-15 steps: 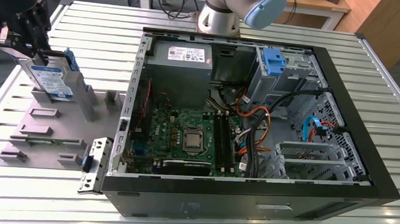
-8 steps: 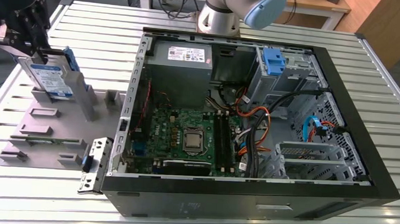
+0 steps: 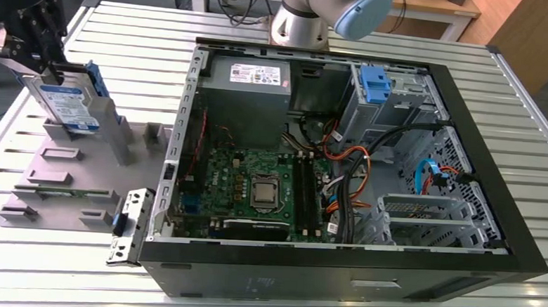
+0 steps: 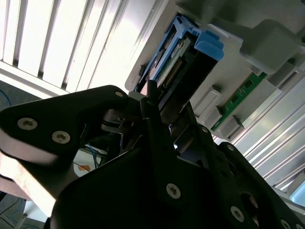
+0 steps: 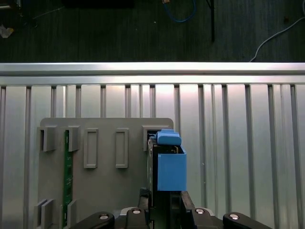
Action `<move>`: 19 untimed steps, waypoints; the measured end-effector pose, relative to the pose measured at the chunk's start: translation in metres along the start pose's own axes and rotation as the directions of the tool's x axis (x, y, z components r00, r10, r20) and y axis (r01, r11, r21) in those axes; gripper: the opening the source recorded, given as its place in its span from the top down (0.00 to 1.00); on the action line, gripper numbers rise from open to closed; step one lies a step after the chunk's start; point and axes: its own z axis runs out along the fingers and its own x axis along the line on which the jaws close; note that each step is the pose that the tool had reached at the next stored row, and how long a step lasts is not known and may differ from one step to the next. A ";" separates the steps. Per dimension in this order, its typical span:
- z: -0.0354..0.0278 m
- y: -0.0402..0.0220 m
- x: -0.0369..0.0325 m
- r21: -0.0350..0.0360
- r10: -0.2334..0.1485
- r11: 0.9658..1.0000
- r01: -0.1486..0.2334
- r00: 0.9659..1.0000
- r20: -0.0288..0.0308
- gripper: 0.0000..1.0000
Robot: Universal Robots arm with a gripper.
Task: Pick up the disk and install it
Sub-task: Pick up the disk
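The disk (image 3: 70,104) is a silver drive with a blue-and-white label in a blue carrier. It stands on edge at the back end of a grey holder rack (image 3: 66,178), at the exterior view's left. My gripper (image 3: 58,72) sits on the disk's upper edge, and its black fingers press against both faces. In the first wrist view the blue carrier (image 5: 170,171) runs straight out from between the fingers of the gripper (image 5: 164,205). The second wrist view shows the disk (image 4: 176,52) end-on beyond the gripper (image 4: 157,109).
An open computer case (image 3: 349,164) lies to the exterior view's right of the rack, with a grey power supply (image 3: 249,82) and a blue bracket (image 3: 373,85) at its drive bay. A green memory stick (image 5: 66,176) sits in the rack. A loose metal latch piece (image 3: 129,227) lies by the case.
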 end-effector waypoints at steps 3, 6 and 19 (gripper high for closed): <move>-0.0001 0.0000 0.0000 0.000 0.000 1.000 0.000 1.000 0.000 0.65; -0.0003 0.0000 0.0000 0.000 0.000 1.000 0.000 1.000 0.000 0.65; -0.0224 0.0010 -0.0011 0.000 0.000 1.000 0.000 1.000 0.000 0.65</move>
